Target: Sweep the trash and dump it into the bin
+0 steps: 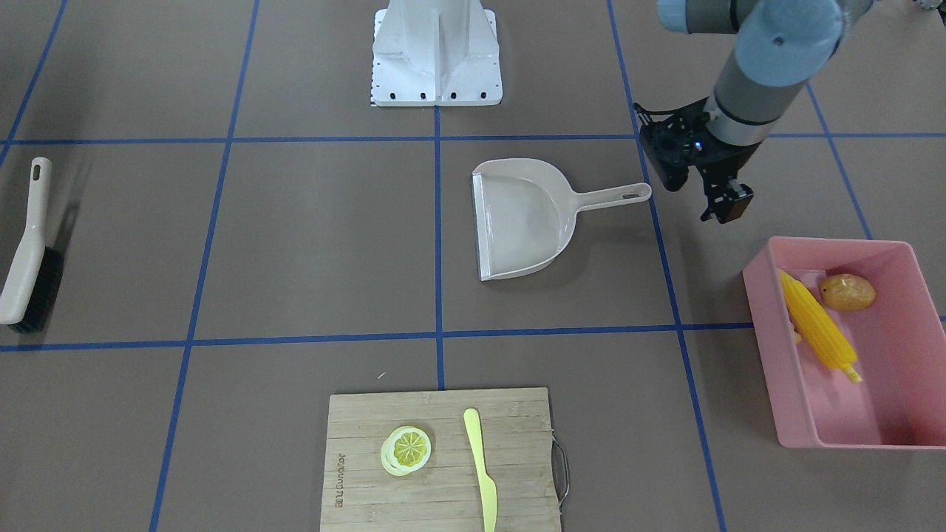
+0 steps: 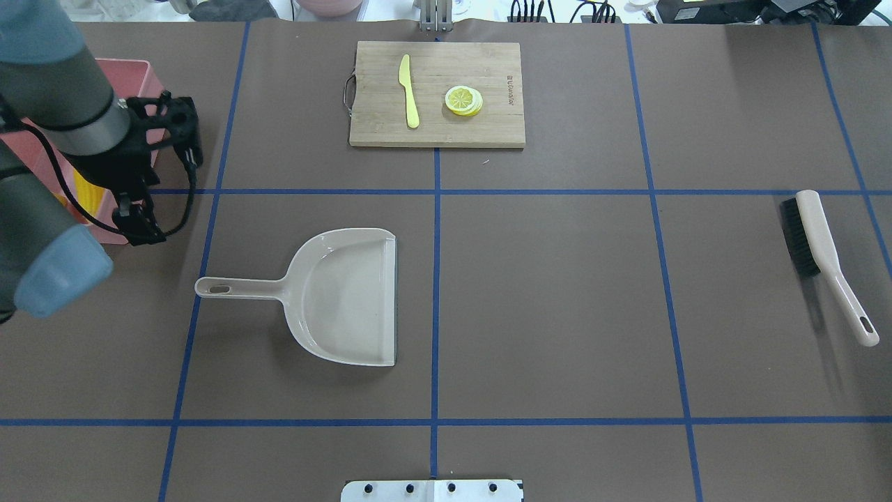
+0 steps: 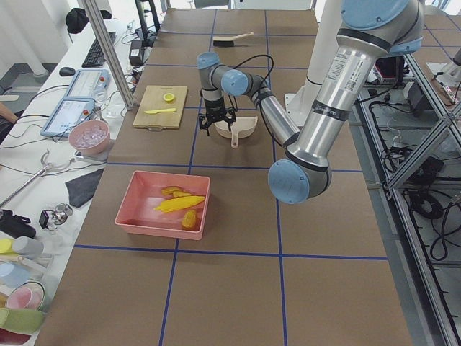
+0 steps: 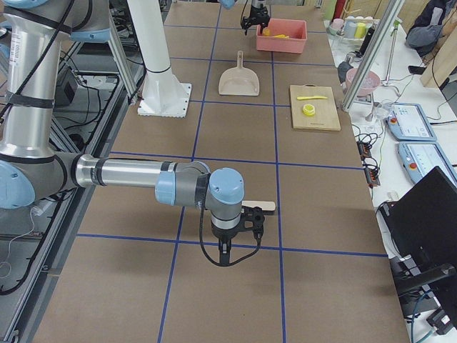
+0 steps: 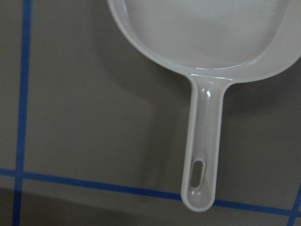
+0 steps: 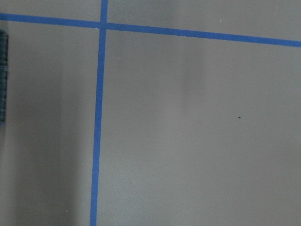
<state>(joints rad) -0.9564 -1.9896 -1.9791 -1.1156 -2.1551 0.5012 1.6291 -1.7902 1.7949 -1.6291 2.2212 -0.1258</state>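
Note:
The pink bin stands at the table's end on my left. The yellow corn cob and the small brown potato lie inside it. The tan ginger root lies in it behind the corn. My left gripper hovers above the table between the bin and the end of the dustpan's handle. Its jaws look open and empty. My right gripper hangs over the table beside the brush, and it is open.
The beige dustpan lies empty mid-table. The hand brush lies at the table's far right end. A wooden cutting board holds a lemon slice and a yellow plastic knife. The robot's white base stands at the table's edge.

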